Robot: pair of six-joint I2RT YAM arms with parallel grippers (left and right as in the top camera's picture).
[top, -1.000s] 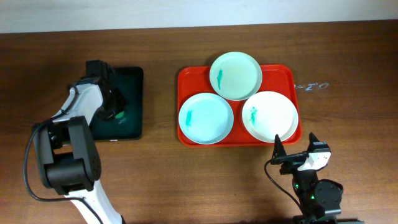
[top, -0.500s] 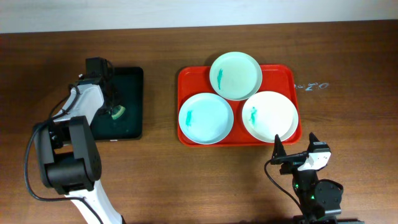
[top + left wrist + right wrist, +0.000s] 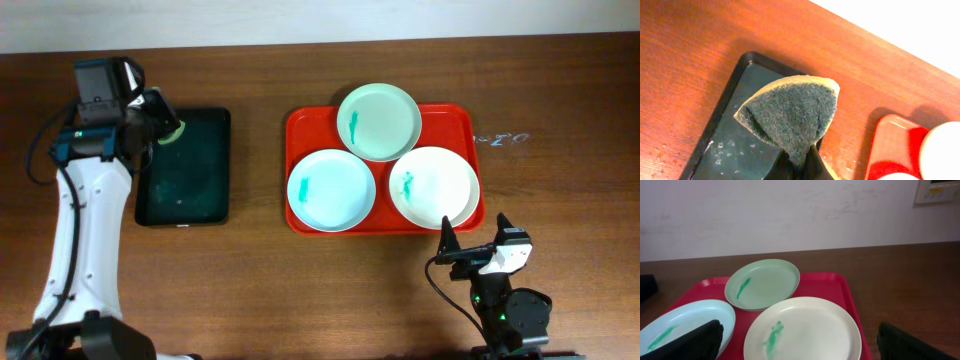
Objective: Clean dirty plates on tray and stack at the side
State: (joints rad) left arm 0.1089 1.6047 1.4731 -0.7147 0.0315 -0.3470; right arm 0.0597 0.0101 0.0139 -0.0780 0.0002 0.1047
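— What is gripped?
— A green sponge [image 3: 790, 117] is clamped in the left gripper [image 3: 799, 166] and held above the 11 o'clock corner of the black tray [image 3: 190, 175]. The right gripper [image 3: 472, 245] is parked, fingers spread, with nothing in it.
— Which step?
— Sponge fetching is judged done. At 3 o'clock lies the red tray [image 3: 300, 125], on which three smeared plates are carried: mint plate [image 3: 378, 120] at 12, blue plate [image 3: 331, 190] at 8, white plate [image 3: 434, 186] at 4. A carry across is called for.
— What differs?
— The sponge was low at the black tray's middle and has been lifted.

Your left arm [image 3: 85, 215] has white links, black joints and a thin black cable [image 3: 40, 143] looping beside it. Your right arm [image 3: 512, 312] is a black base with a small green light [image 3: 490, 300], topped by a white-and-black right gripper [image 3: 474, 232].
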